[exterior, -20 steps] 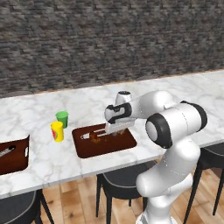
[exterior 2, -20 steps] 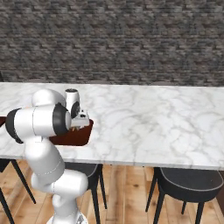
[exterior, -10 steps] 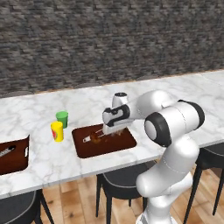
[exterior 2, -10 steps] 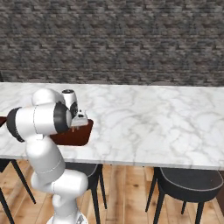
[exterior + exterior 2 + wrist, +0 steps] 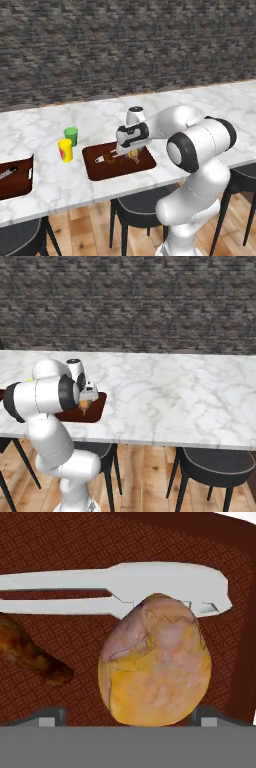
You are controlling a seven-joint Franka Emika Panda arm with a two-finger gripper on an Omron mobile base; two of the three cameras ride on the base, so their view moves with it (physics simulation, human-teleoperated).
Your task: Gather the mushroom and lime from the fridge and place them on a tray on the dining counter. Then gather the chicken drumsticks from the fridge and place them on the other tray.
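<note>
With the gripper [image 5: 129, 717] open above a released chicken drumstick [image 5: 156, 662] and hanging low over the brown tray [image 5: 97, 170], the task reads as being in its second half: this is the drumstick tray, and a second drumstick [image 5: 30, 652] already lies on the tray floor off to one side of the gripper in the hand view. Just beyond the released piece, under the gripper's line of sight, lies a pale metal utensil [image 5: 120, 587] whose identity I cannot settle. Whether the mushroom and lime are already placed cannot be confirmed; the other tray [image 5: 15, 180], well off to the gripper's left along the counter, is cut by the frame edge and shows only a small pale item. Judged remaining: withdraw, and fetch any further drumsticks if the fridge holds more. Room: bare tray floor shows beside the released drumstick on the side away from the other one, but the utensil and the tray's far wall sit close ahead. A yellow cup [image 5: 65, 150] and a green cup [image 5: 71, 135] stand on the marble counter [image 5: 175, 396] beyond the tray's left rim, clear of a straight lift. The counter to the gripper's right is open
</note>
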